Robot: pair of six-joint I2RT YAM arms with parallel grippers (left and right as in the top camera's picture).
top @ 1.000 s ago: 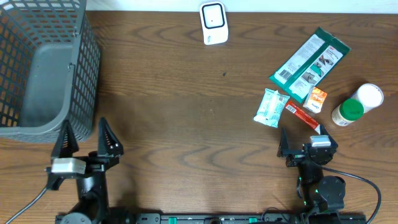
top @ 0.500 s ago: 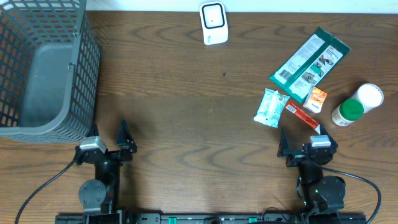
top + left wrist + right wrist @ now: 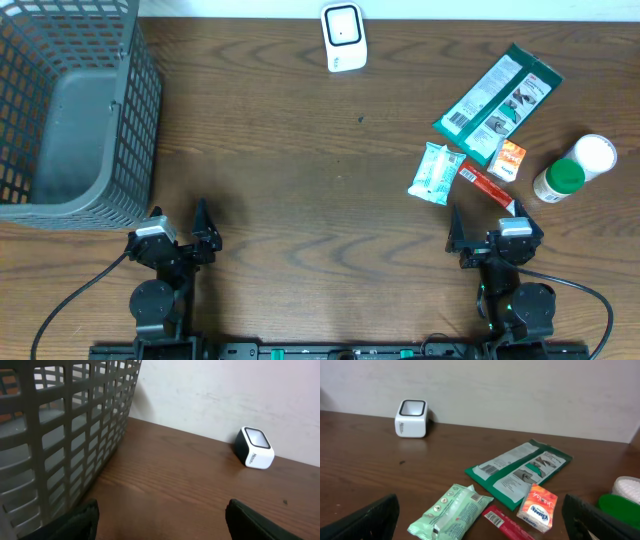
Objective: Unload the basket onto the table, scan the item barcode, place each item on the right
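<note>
The white barcode scanner (image 3: 343, 38) (image 3: 255, 447) (image 3: 411, 418) stands at the table's far edge. The items lie at the right: a flat green package (image 3: 497, 103) (image 3: 520, 472), a pale green wipes pack (image 3: 437, 172) (image 3: 452, 512), a red tube (image 3: 487, 186) (image 3: 507, 525) and an orange tissue pack (image 3: 508, 160) (image 3: 540, 505). Just short of the red tube, my right gripper (image 3: 492, 228) (image 3: 480, 505) rests open near the front edge, holding nothing. At the front left my left gripper (image 3: 178, 224) (image 3: 162, 510) is also open and empty, low over bare wood.
A grey mesh basket (image 3: 70, 110) (image 3: 60, 435) fills the far left corner, close ahead of the left gripper. A green-capped bottle (image 3: 558, 180) (image 3: 620, 505) and a white lid (image 3: 596, 153) (image 3: 627, 485) sit at the far right.
The left arm has drawn back and down toward the front edge, shifting slightly right, its jaws still open. The right arm and the items have not moved.
</note>
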